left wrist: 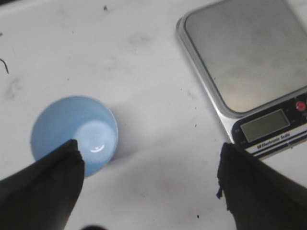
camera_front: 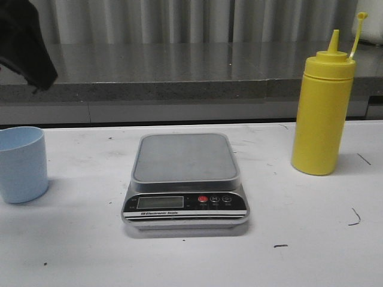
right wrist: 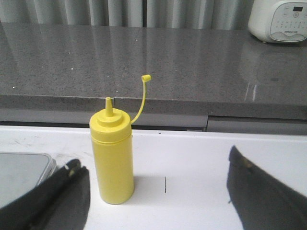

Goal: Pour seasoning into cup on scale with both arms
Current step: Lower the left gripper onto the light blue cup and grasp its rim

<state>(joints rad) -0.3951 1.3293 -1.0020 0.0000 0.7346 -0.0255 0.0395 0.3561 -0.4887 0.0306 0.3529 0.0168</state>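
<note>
Nearest the viewer, the flat digital kitchen scale (camera_front: 185, 178) with its grey square platform and black front panel sits on the white desk (camera_front: 72, 251). Its platform is bare and its display looks blank. It lies off to one side of the left hand (left wrist: 148, 184), near it but not beneath it.

The left hand is spread wide and holds nothing. The small pale blue plastic tumbler (left wrist: 75, 133) stands upright just ahead of one of its fingers (left wrist: 43, 191), mouth open and seemingly without contents. In my judgement the hand is poised above the cup so as to close on it and carry it to the scale; the cup is not yet on the platform.

The right hand (right wrist: 158, 194) is likewise spread and holds nothing. The tall yellow plastic squeeze bottle (right wrist: 112, 155) stands upright ahead of it, between the lines of its two fingers but apart from both. The cap hangs off on its thin strap, leaving the cone nozzle uncovered, which suits pouring without a further step.

The desk surface carries scuffs and small dark marks. Beyond it runs a grey speckled stone ledge (camera_front: 179, 75). Pale vertical curtains (camera_front: 179, 18) hang behind, and a white appliance (right wrist: 278, 19) rests on the ledge.
</note>
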